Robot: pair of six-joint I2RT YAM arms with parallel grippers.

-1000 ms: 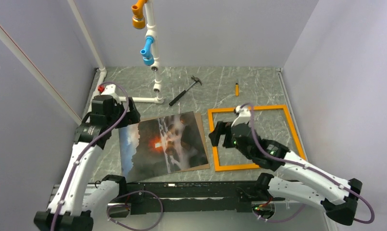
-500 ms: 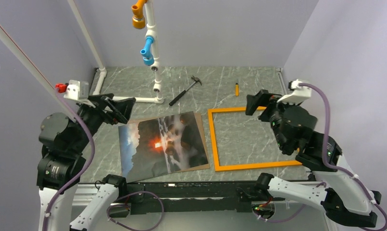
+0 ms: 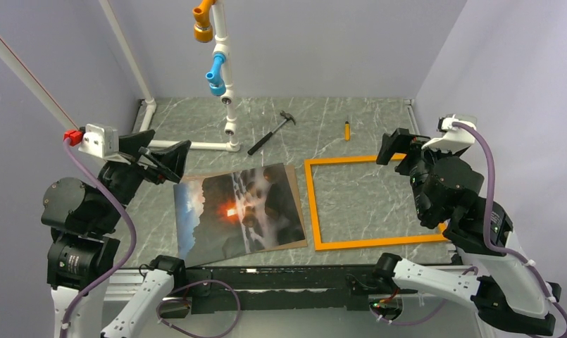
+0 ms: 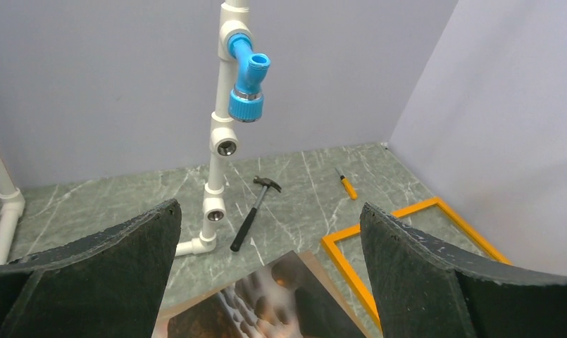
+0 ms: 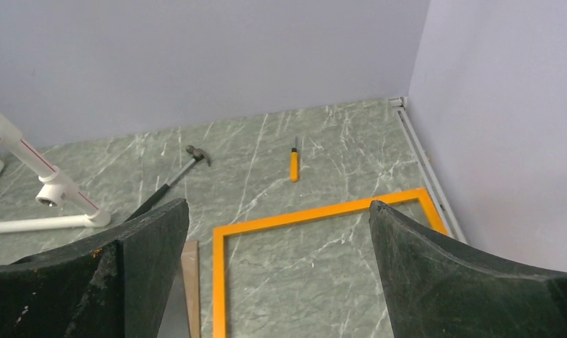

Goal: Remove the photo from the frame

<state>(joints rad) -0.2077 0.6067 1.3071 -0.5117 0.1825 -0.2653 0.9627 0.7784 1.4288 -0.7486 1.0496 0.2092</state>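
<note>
The photo (image 3: 239, 211), a dark print with an orange-red glow and whitish streaks, lies flat on the table left of centre; its top corner shows in the left wrist view (image 4: 280, 303) and its brown edge in the right wrist view (image 5: 189, 282). The frame (image 3: 312, 204), a hollow orange rectangle, lies flat to the photo's right, apart from it, and also shows in both wrist views (image 4: 347, 271) (image 5: 315, 215). My left gripper (image 3: 159, 156) is open and empty, raised above the photo's upper left. My right gripper (image 3: 400, 149) is open and empty, raised above the frame's far right corner.
A white pipe structure (image 3: 227, 105) with blue and orange fittings stands at the back left. A black-handled hammer (image 3: 270, 134) and a small orange screwdriver (image 3: 347, 129) lie behind the photo and frame. Walls close in on three sides.
Both arms have risen and pulled back from the table. The left gripper left the photo's upper left edge; the right gripper moved from the frame's left side to above its far right corner. Photo and frame stayed put.
</note>
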